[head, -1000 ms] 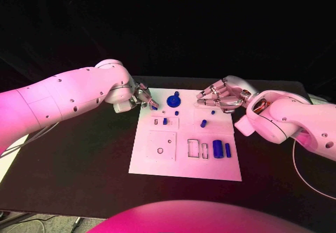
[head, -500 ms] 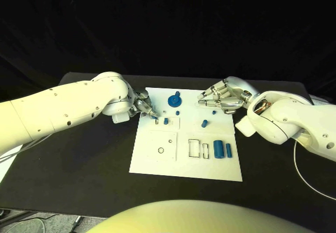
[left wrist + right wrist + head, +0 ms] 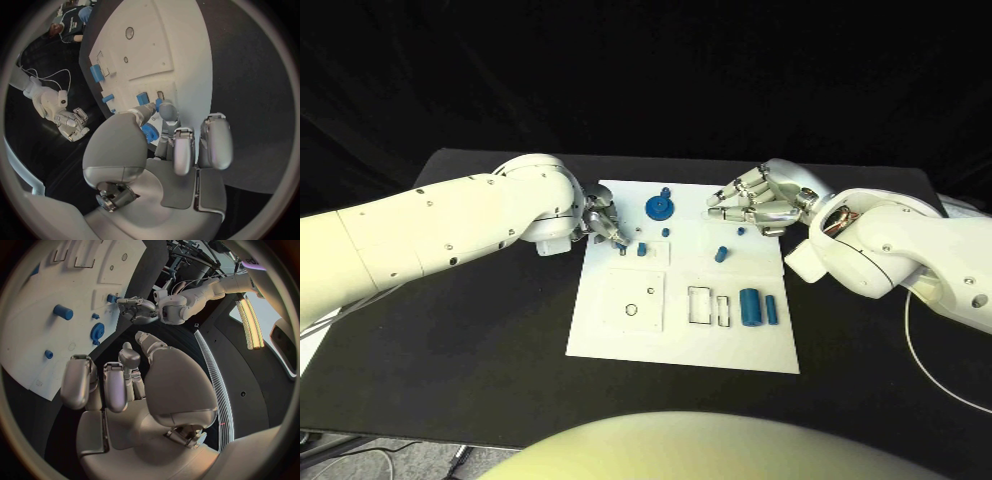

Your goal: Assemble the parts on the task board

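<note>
Because the left hand pinches a small blue part in its fingertips just over the board's 10 o'clock corner, the likeliest fault is a misfit. The part looks tiny against the fingers, and they partly hide it from the head camera. If it comes down tilted or off its slot, it could jam, skid across the white plate, or drop onto the black table. The fingers could also nudge the short peg just beside them.

The right hand hovers at the board's 1 o'clock corner, fingers curled in, holding nothing that I can see. It does not touch the board. A sweep inward from there might knock the round knob at 12 o'clock.

By my count from the head view:
- One board.
- One knob.
- Two long cylinders side by side at 4 o'clock.
- About four small pegs near the top middle, though the smallest are hard to separate.
- One part in the left hand.
- Two hands.
</note>
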{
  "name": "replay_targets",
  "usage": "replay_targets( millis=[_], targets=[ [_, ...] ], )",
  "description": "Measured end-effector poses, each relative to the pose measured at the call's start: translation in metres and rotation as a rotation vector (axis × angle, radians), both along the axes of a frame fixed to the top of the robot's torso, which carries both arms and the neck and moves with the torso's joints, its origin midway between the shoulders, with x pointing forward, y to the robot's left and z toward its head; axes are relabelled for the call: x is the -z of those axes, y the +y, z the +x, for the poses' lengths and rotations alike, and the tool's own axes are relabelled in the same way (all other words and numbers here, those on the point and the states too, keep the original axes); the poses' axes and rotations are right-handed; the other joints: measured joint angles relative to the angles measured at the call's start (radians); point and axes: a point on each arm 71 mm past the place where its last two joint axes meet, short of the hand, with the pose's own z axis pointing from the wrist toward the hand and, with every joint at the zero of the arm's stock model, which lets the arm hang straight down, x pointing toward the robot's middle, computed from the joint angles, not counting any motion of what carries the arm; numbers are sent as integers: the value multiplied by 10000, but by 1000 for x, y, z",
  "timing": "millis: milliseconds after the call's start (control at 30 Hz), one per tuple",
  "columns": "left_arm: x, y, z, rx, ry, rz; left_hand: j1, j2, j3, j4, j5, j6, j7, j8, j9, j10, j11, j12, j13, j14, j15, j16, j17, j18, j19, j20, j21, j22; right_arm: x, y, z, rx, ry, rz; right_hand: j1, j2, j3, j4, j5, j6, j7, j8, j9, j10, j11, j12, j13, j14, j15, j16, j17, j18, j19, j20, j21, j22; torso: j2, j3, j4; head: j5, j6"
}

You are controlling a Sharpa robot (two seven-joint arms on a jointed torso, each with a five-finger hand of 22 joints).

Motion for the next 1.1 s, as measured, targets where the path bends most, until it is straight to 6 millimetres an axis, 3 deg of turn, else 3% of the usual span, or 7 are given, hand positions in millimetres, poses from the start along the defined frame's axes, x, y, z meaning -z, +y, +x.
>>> replay_targets(
  millis=[1100],
  targets=[
    [2, -3, 0, 215, 672, 447, -94, 90, 39, 18, 119, 81, 6, 21, -18, 154, -11, 138, 193, 0, 0, 0, 6, 1, 0, 1, 37, 4, 0, 1, -1, -94, 17, 7, 0, 0, -28, 28, 0, 0, 0, 0, 0, 0, 0, 0, 0, 0, 0, 0, 6, 0, 0, 0, 0, -13, -11, 5, 5, 8, 0]
  ],
)
